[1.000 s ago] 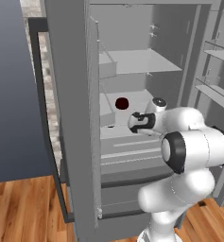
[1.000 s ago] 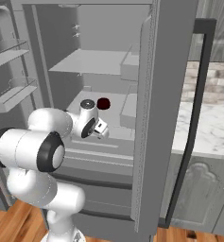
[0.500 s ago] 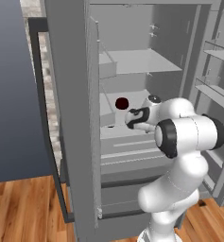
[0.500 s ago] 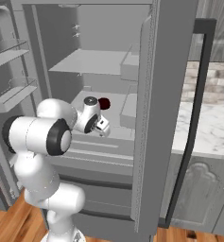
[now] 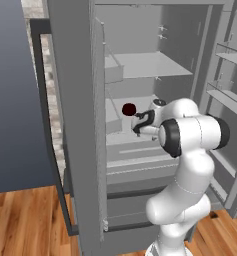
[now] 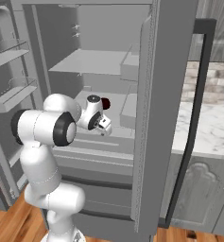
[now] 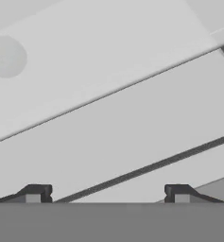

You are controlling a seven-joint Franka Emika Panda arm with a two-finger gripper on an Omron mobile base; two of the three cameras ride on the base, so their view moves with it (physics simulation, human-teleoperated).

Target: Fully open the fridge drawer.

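Note:
The fridge drawer (image 5: 132, 162) is a wide, shallow light-grey band under the lowest shelf, with a thin pale ridge across its front. It also appears in the right base view as the fridge drawer (image 6: 97, 158). My gripper (image 5: 137, 126) hangs inside the open fridge just above the drawer's top edge, pointing down at it. In the hand view the drawer front (image 7: 132, 118) runs slantwise close ahead. The gripper (image 7: 106, 196) is open, its fingertips (image 7: 35, 193) wide apart with nothing between them.
A dark red round thing (image 5: 129, 108) sits on the shelf just behind the hand. A taller, darker drawer front (image 5: 135, 207) lies below. The open fridge door (image 5: 75, 125) stands close on the left and door shelves (image 5: 230, 100) on the right. A marble counter (image 6: 203, 127) lies beyond.
The arm's elbow has risen and swung in toward the fridge. The hand has shifted slightly deeper and lower over the drawer. The drawer has not moved.

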